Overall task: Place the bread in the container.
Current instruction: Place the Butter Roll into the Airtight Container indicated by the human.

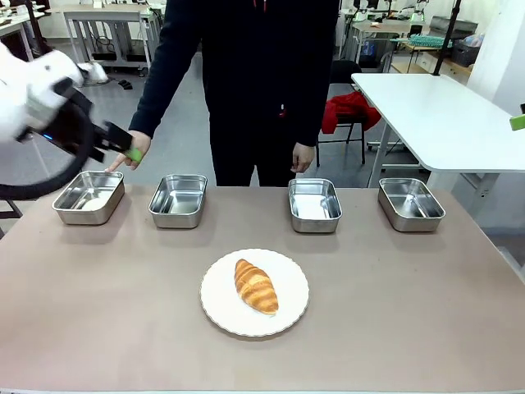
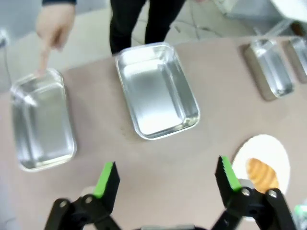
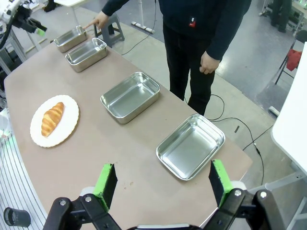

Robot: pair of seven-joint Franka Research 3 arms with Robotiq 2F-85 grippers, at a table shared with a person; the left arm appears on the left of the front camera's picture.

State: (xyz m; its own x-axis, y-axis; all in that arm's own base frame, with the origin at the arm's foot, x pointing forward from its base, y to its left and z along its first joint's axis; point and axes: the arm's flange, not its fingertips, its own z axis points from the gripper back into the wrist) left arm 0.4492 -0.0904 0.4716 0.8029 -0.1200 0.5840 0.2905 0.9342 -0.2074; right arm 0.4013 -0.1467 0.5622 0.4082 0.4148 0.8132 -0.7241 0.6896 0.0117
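Left gripper (image 2: 167, 177): jaws spread wide, nothing between the green pads (image 2: 106, 178), bare table (image 1: 410, 320) showing in the gap. In the front view it hangs at the upper left of the frame, above and just behind the left end of the tray row.

Right gripper (image 3: 162, 182): jaws likewise wide apart and holding nothing. It is raised over the near edge of the table, low in its own wrist view.

Bread (image 1: 256, 286): one golden-brown croissant with a ridged crust, lying slantwise on the plate at lower centre of the front view. Neither gripper touches it.

Plate (image 1: 217, 316): round and white, set in front of the gap between the second and third trays and well apart from all four.

Container (image 1: 89, 197): shiny steel tray with rounded corners, leftmost of the row across the middle of the front view, with no bread in it.

Other three trays: same make, to its right (image 1: 178, 199), (image 1: 315, 205), (image 1: 411, 203), all without bread.

Person: stands at top centre of the front view, behind the table, in dark clothes. One hand (image 2: 55, 26) reaches down with the index finger stretched to the container's far rim. The other hand (image 3: 208, 62) hangs at the person's side.
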